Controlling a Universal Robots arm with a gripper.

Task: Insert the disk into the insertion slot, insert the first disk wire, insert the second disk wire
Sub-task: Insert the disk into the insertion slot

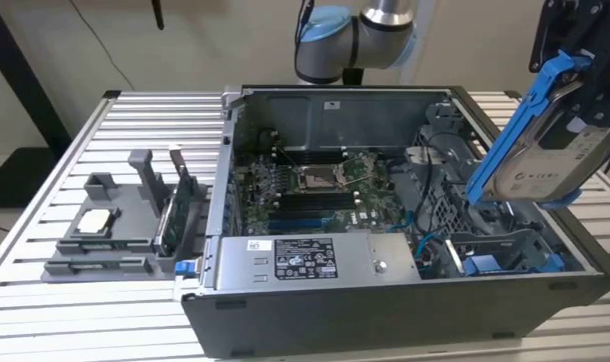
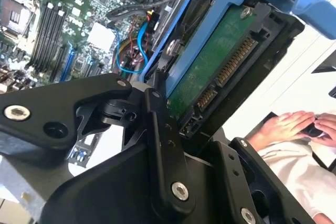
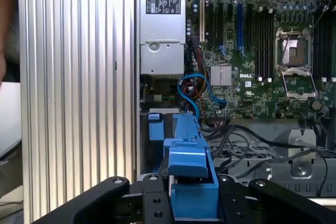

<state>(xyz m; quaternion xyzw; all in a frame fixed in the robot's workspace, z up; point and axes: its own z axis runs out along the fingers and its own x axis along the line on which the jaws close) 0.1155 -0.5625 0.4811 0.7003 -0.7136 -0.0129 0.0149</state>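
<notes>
In the exterior view the claw point(image 1: 590, 105) is running off the picture's edge, so only part of its black frame is showing, and its link to the arm point(image 1: 357, 30) is falling outside the frame. In the second wrist view the disk point(image 2: 220, 61) is blocking much of the case interior, and a person's hand point(image 2: 286, 127) beyond the claw is being cut off at the border. The slot point(image 1: 506, 253) is sitting low behind the case point(image 1: 385, 317) wall, so its depth is hard to make out.

The claw is gripping the disk by its blue carrier and is closed tight on both its sides, as both wrist views are showing. The disk is hanging on edge and tilted, slanting down from the claw toward the case with its label facing outward. It is hovering above the slot, apart from it and not yet inserted. A blue cable point(image 3: 191, 90) and the motherboard point(image 3: 262, 51) are lying below the claw, past the disk's lower end.
</notes>
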